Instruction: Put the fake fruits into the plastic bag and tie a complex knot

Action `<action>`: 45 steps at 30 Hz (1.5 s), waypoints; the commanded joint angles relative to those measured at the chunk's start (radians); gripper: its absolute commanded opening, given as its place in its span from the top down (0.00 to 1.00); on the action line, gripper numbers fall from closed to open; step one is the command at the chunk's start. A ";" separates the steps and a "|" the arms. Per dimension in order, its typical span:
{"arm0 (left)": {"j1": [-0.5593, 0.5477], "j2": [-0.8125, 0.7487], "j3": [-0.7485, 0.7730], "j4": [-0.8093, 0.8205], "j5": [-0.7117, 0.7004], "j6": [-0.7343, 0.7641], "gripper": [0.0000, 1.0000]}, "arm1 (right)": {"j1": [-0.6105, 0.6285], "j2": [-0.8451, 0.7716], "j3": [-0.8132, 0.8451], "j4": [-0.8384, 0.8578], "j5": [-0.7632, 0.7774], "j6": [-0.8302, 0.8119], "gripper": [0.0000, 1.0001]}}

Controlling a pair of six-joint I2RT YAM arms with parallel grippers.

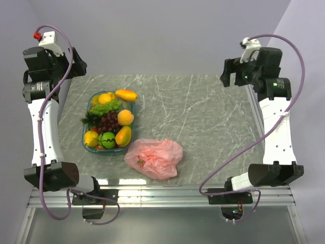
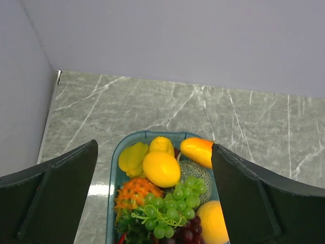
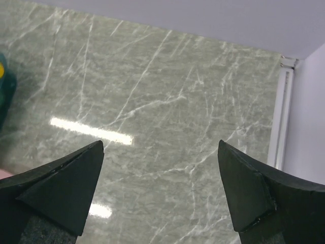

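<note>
Crumpled translucent pink plastic bag (image 1: 154, 158) lies on the grey marbled tabletop (image 1: 213, 127) near its front edge. Just beside it, to the left, glossy plastic fake fruits (image 1: 108, 122) fill a clear teal rectangular tray (image 1: 85, 144). Left gripper (image 2: 152, 148) hangs above the tray's far end, jaws wide apart, holding nothing. Right gripper (image 3: 161, 146) hangs over the tabletop's far right part, jaws wide apart, holding nothing.

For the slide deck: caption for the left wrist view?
Open left hand hovers over the teal tray of fake fruits on the marble table.
</note>
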 commanded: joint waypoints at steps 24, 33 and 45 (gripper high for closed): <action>0.000 -0.290 -0.383 -0.121 0.727 0.291 0.01 | 0.884 0.172 -0.520 0.057 0.003 -0.081 0.00; -0.111 -0.382 -0.530 -0.233 0.739 0.626 0.01 | 0.874 0.157 -0.677 0.095 -0.120 -0.111 0.53; -0.595 -0.377 -0.754 -0.118 0.673 0.860 0.13 | 0.757 -0.116 -0.734 0.187 -0.240 -0.107 1.00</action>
